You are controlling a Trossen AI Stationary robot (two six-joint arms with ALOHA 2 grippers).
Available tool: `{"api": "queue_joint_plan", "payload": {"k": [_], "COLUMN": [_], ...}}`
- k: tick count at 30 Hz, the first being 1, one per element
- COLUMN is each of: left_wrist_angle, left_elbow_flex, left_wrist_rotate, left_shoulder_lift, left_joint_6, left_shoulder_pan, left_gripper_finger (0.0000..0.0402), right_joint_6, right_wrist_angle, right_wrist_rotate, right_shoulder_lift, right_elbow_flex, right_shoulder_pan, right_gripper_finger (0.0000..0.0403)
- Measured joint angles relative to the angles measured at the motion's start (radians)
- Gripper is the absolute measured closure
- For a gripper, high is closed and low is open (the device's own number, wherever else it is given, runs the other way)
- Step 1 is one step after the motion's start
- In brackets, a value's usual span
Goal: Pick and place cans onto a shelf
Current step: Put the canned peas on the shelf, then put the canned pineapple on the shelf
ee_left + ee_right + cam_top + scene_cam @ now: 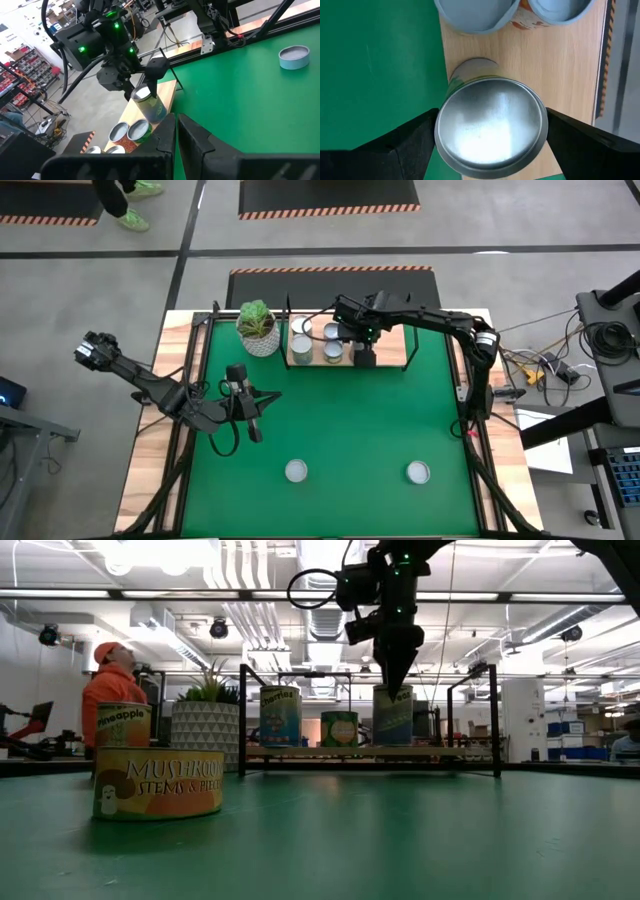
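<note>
So my right claw (pixel 362 358) is over the shelf (pixel 388 352) at the table's far edge, fingers spread wide either side of a can (pixel 491 127) standing on the board. From the wrist cam I can't tell if they're actually pressing on it. Four more cans (pixel 301 347) sit on the shelf beside the plant pot (pixel 259 331). Two cans (pixel 296 471) are near the table's front edge. Left claw (pixel 253 432) is clenched and empty, parked at the left side.

low view, lower left: flat yellow can (pixel 158 784) reads "mushroom stems & pieces". taller can (pixel 124 725) just behind it reads "pineapple". labels on the cans on the shelf (pixel 370 752) too small to read.
</note>
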Motion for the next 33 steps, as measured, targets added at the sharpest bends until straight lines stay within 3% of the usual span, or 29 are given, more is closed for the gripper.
{"api": "queue_joint_plan", "payload": {"k": [14, 24, 28, 33], "left_wrist_angle": [0.000, 0.000, 0.000, -0.007], "left_elbow_flex": [0.000, 0.000, 0.000, 0.000], "left_wrist_rotate": [0.000, 0.000, 0.000, 0.000], "left_shoulder_lift": [0.000, 0.000, 0.000, 0.000], "left_joint_6": [0.000, 0.000, -0.013, -0.055], "left_shoulder_pan": [0.000, 0.000, 0.000, 0.000], "left_gripper_finger": [0.0402, 0.0402, 0.0402, 0.0402], "right_joint_6": [-0.010, 0.107, 0.163, 0.192], "right_wrist_angle": [-0.014, -0.158, -0.098, 0.130], "right_wrist_rotate": [0.008, -0.037, -0.110, -0.114], "right_shoulder_lift": [-0.007, -0.027, -0.084, -0.206], "right_elbow_flex": [0.003, 0.172, 0.162, 0.012], "right_shoulder_pan": [0.000, 0.044, 0.116, 0.264], "right_gripper_finger": [0.0039, 0.0039, 0.0039, 0.0039]}}
